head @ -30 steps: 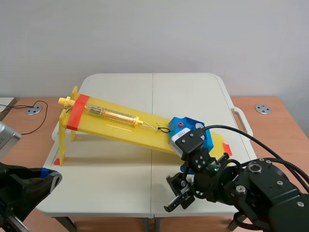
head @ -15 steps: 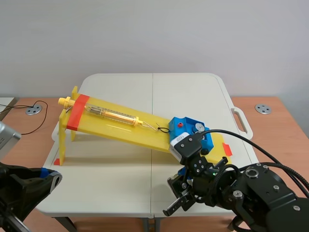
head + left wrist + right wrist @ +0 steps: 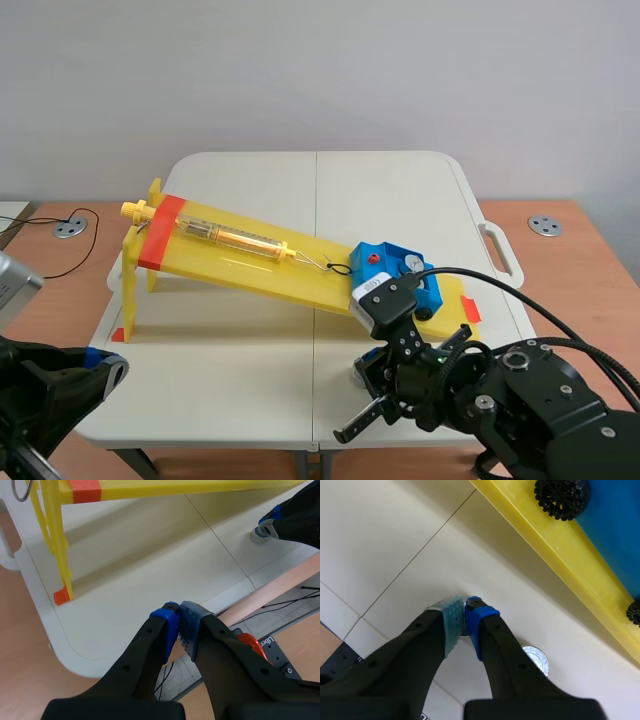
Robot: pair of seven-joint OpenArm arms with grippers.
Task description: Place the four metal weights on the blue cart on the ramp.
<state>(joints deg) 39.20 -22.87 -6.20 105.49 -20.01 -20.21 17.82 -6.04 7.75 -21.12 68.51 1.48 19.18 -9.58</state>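
Beside the ramp (image 3: 545, 545), right end effector (image 3: 464, 612) (seemingly) holds nothing.

Left jaws, closed with nothing between, above the edge of the white surface (image 3: 125, 580), near the yellow ramp (image 3: 165, 489).

From my remote seat I see a plain pale grey wall (image 3: 320, 70) filling everything toward 12 o'clock, evenly lit with soft shadows. A white folding table (image 3: 250, 180) sits in the centre, its carry handle (image 3: 498, 255) at 3 o'clock. Brown wooden desktops (image 3: 580, 260) flank it at 3 and 9 o'clock, each with a round metal grommet (image 3: 545, 225); a black cable (image 3: 60, 268) loops at 9 o'clock.
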